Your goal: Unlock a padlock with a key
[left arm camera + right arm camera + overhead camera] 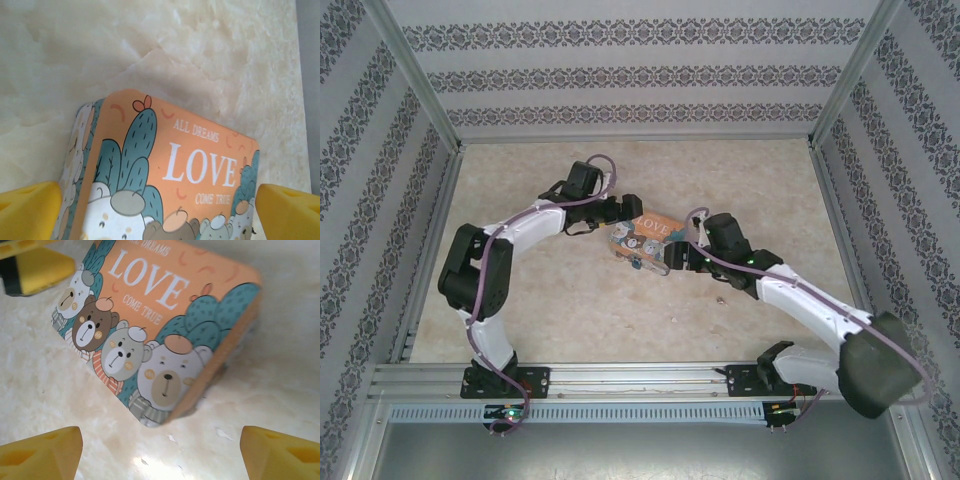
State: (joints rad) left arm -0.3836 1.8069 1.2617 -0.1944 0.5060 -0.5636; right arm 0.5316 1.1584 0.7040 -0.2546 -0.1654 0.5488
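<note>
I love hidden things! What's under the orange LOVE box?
The pale marbled tabletop shows all around the LOVE box. Anything lying beneath it is covered by the box itself.

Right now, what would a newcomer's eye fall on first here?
The orange LOVE box with cartoon bears lies in the middle of the pale table. The open left gripper flanks it with yellow fingers; the right gripper, also open, faces it from the opposite side.

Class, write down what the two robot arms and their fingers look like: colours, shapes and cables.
Both the left arm and the right arm have curved white links, bulky black joints and a purple cable running along them. The left fingers and right fingers are blocky yellow pads.
</note>
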